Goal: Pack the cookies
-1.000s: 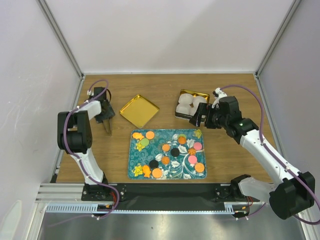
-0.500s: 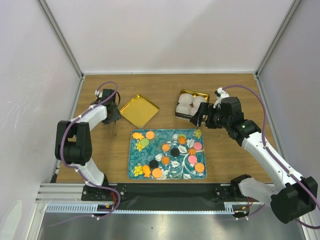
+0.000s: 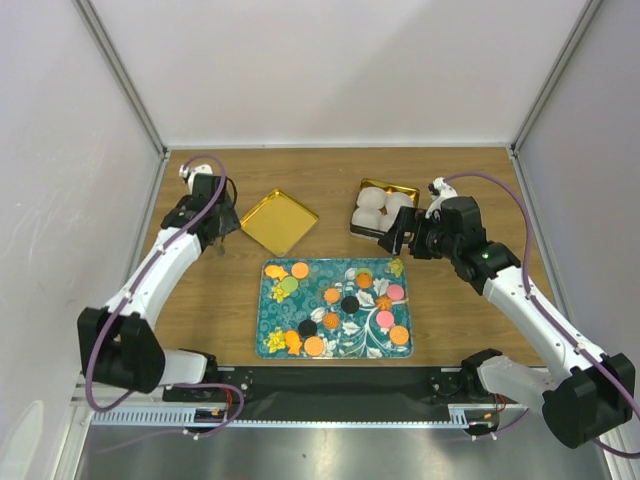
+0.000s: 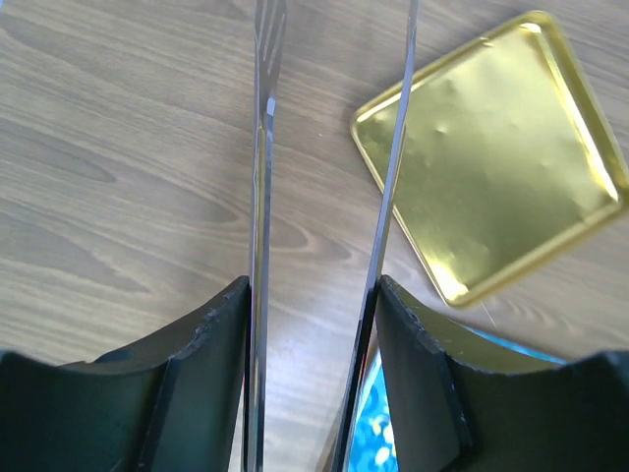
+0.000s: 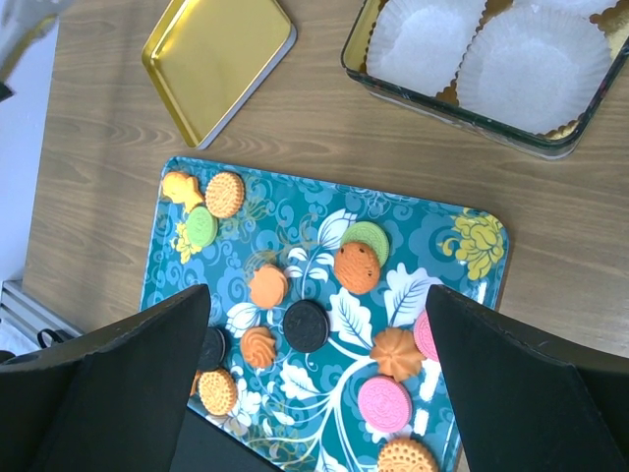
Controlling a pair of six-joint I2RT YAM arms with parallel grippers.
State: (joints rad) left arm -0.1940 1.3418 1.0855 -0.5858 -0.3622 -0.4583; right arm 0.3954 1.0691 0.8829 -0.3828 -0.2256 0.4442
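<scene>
- The cookies [image 5: 305, 325] are spread loosely over a teal flowered tray [image 3: 270, 322] at the middle of the tabletop [image 3: 225, 300], just ahead of the arm bases. Orange, green, black and pink discs are seen there, most lying apart and a few touching or overlapping near the tray's far left corner.
- A shallow gold tray [image 3: 278, 221] is set at an angle beyond the teal tray's far left corner, apart from it, with nothing lying in it.
- A dark-walled tin [image 5: 447, 98] is placed beyond the teal tray's far right corner. White pleated paper cups [image 5: 531, 54] are packed side by side inside it, and no cookie is seen in the cups that are visible.
- The left claw [image 4: 334, 197] is held well above bare wood, left of the gold tray. Two thin metal blades are carried on its fingers, pointing away from the wrist. A gap of wood is seen between them and nothing is gripped, so it is read as parted. The right blade crosses the gold tray's near corner in the wrist view.
- The left arm is stretched forward and slightly inward from its base.
- The right claw [image 3: 395, 238] is poised between the tin and the teal tray's far right edge. Its fingers are spread wide and nothing is held.
- The right arm is bent at the elbow and reaches inward.
</scene>
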